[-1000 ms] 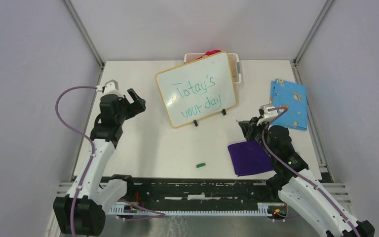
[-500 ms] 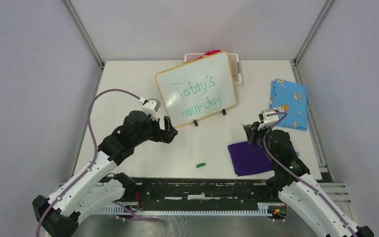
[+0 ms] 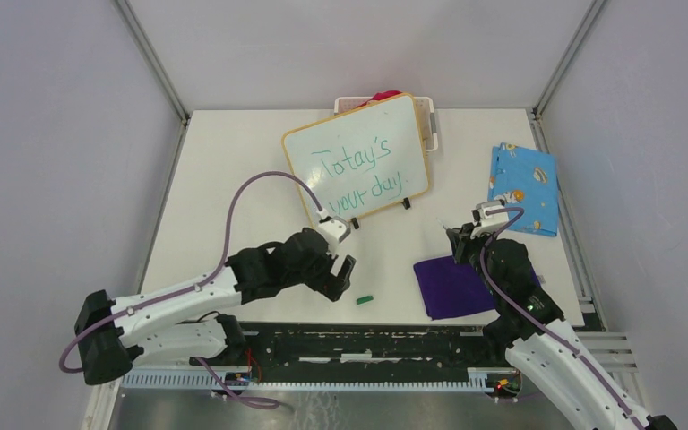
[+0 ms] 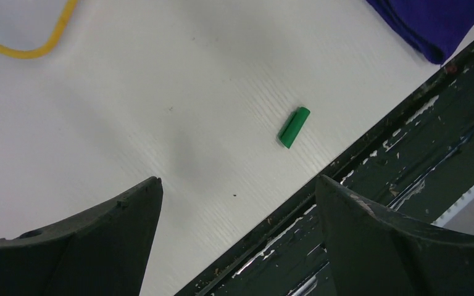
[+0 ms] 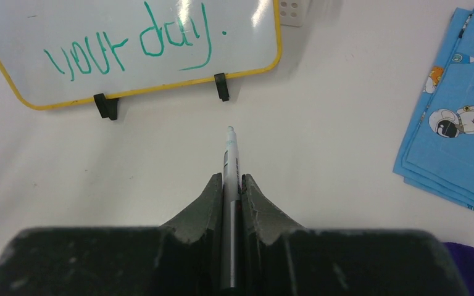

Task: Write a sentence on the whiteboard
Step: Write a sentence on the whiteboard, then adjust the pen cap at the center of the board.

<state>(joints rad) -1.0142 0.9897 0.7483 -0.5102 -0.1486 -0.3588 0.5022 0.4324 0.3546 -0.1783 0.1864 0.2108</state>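
1. The table [image 3: 233, 179] is a flat white slab with a fine wood-like grain, edged at the near side by a scuffed black metal rail [image 3: 349, 345].
2. The whiteboard [image 3: 358, 161], a glossy rounded rectangle in a thin orange frame, is stood on two small black feet at the back centre of the table, turned at an angle. The sentence [image 3: 358, 175] is seen in green handwriting in two lines, "Totay's" over "your day."
3. A blue printed cloth [image 3: 524, 188] is laid folded at the right edge.
4. A soft purple cloth [image 3: 452, 287] is laid folded near the rail.
5. The left gripper [image 4: 237, 182] is held with its dark, wedge-shaped fingers spread wide and nothing between them.
6. The right gripper [image 5: 229, 179] is clamped on a slim grey marker [image 5: 229, 154], its tip pointed toward the board's lower edge and kept apart from it.
7. A small green cylindrical cap [image 4: 294, 127] is left lying just inside the rail.
8. Over the last second the left arm has been swung from the board's left side down to the near centre, beside the cap; everything else is hardly changed.
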